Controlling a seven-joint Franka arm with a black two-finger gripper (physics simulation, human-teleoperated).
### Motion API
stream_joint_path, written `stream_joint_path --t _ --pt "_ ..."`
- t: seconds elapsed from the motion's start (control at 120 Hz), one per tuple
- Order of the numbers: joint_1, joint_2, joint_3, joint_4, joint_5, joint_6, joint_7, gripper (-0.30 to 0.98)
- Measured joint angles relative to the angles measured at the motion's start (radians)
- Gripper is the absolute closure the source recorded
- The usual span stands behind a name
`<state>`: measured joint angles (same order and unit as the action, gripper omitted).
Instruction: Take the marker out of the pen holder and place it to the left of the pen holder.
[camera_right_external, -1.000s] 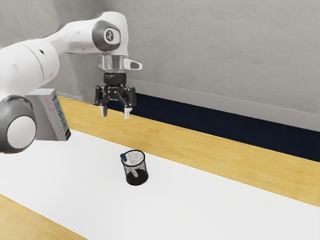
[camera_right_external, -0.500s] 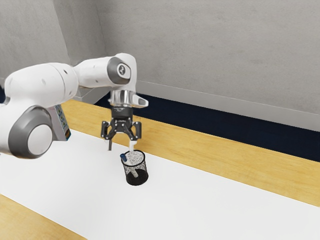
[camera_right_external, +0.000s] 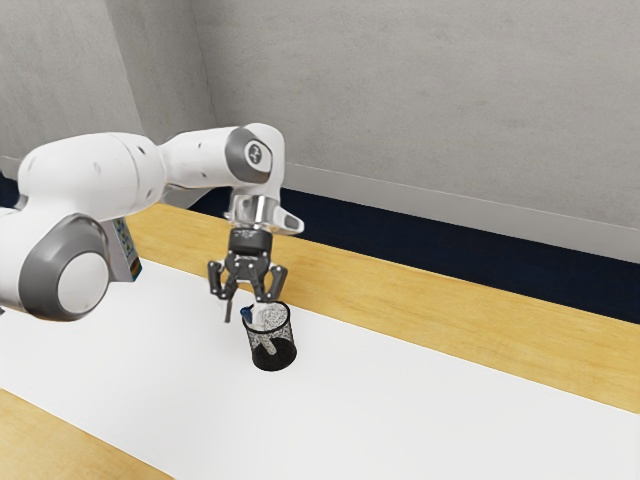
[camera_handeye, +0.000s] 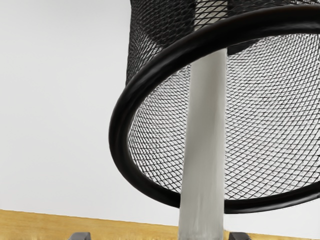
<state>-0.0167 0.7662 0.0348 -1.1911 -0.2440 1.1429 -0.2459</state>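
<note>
Gripper (camera_right_external: 244, 317) is down at the rim of the pen holder (camera_right_external: 277, 355), wide open astride the marker (camera_handeye: 204, 150), holding nothing; closing looks next.

Wrist view: pen holder (camera_handeye: 121, 120) cropped; marker (camera_handeye: 205, 140) cropped, apparently near cap (camera_right_external: 246, 314).

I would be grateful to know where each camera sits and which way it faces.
Exterior view: beside the arm, angled down across the tabletop toward the wall; it shows my arm and open gripper.
Wrist view: on my hand, facing obliquely down into the pen holder; dark bits at its lower edge are probably my fingers.
Shared: pen holder, the marker leaning in it, and tabletop.
</note>
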Motion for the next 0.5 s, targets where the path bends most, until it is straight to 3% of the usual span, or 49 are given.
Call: stream_joint_path --t 0.5 --pt "-0.047 0.0 -0.001 0.011 0.0 -0.004 -0.024 0.62"
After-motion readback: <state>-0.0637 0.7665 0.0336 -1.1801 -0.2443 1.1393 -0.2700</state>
